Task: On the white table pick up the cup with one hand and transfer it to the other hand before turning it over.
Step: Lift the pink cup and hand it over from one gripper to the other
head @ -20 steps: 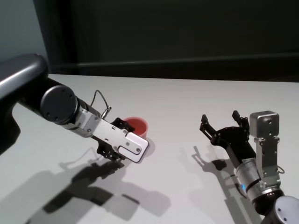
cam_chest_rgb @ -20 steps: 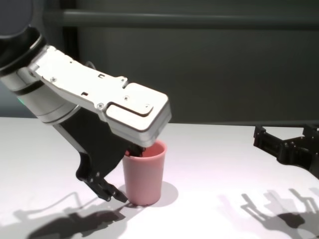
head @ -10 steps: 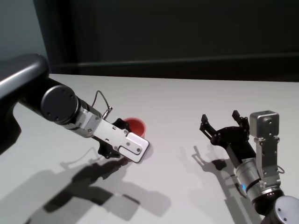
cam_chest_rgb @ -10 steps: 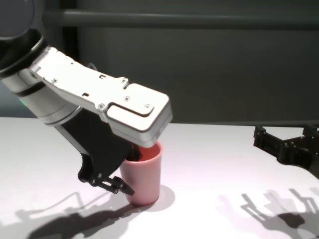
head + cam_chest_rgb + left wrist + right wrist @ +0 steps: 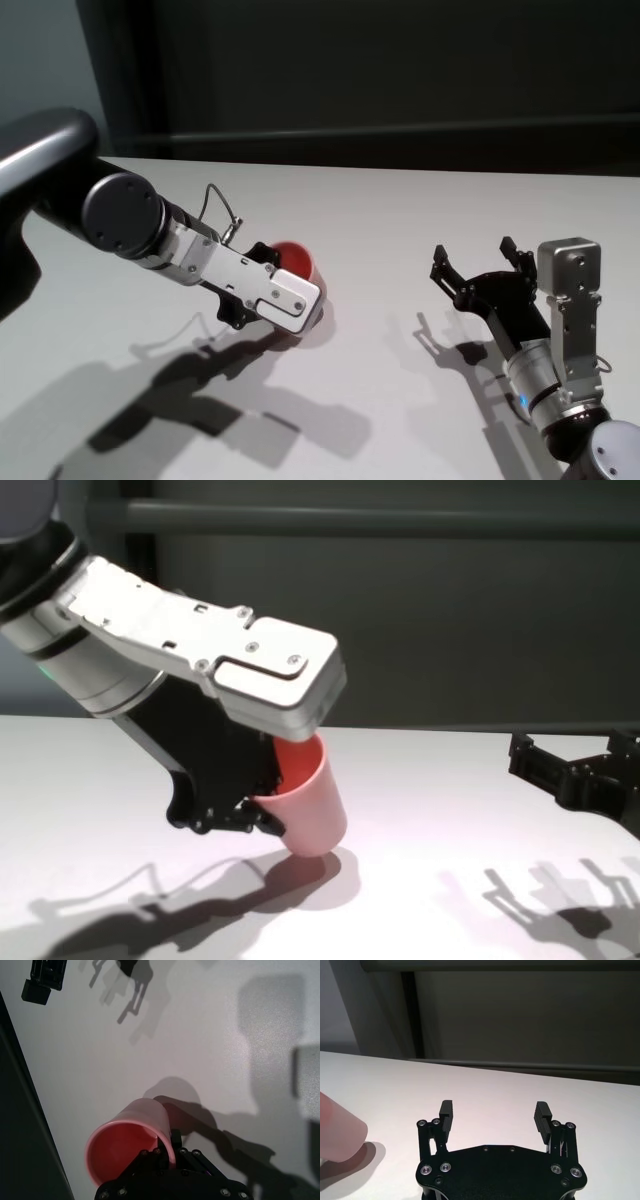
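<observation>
The pink cup hangs tilted, its base a little above the white table, with its shadow beneath it. My left gripper is shut on the cup's wall at the rim, one finger inside and one outside. The left wrist view shows the cup's open mouth right at my left gripper. In the head view the cup is partly hidden behind my left gripper. My right gripper is open and empty, apart to the right of the cup, just above the table. The cup's edge shows in the right wrist view.
A dark wall runs behind the table's far edge. My right gripper also shows in its own wrist view and in the chest view. Arm shadows fall on the table in front of me.
My left gripper has closed on the cup's wall, raised it off the table and tilted it, its base swinging to the right. The right arm has not moved.
</observation>
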`<action>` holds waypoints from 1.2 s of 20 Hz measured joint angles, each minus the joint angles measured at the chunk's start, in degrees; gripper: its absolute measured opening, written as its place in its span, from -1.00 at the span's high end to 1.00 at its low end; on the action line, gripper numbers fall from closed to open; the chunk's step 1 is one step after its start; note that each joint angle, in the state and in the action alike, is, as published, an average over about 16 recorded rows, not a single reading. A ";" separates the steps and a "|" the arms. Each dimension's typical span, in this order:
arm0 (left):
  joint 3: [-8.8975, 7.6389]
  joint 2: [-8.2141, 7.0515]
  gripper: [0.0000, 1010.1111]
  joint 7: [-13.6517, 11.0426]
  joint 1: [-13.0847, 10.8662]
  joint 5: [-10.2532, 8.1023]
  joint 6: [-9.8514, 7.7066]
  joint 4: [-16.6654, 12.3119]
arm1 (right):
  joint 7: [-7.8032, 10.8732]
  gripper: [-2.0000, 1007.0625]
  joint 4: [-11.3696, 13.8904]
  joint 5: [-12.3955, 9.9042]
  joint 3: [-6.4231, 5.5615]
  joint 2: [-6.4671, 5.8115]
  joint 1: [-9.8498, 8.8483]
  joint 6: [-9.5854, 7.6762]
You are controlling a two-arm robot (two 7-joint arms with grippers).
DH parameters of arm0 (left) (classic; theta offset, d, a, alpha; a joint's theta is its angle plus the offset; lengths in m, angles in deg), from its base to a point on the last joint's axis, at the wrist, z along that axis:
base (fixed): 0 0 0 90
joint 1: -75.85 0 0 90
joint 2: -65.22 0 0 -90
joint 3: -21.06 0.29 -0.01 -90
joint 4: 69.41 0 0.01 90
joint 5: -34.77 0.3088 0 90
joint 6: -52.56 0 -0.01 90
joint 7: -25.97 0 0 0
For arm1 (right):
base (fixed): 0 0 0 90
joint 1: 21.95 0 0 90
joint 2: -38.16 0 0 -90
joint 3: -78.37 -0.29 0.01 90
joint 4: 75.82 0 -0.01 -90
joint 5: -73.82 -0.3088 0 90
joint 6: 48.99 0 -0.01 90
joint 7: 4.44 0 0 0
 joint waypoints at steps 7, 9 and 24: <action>-3.24 -0.34 0.91 4.27 -1.55 -5.41 0.46 0.69 | 0.00 -0.99 0.00 0.00 0.00 0.00 0.00 0.00; -4.71 -0.32 0.91 5.88 -2.35 -7.60 0.72 1.08 | 0.00 -0.99 0.00 0.00 0.00 0.00 0.00 0.00; -17.95 2.97 0.91 14.05 -10.72 -30.49 5.08 7.02 | 0.00 -0.99 0.00 0.00 0.00 0.00 0.00 0.00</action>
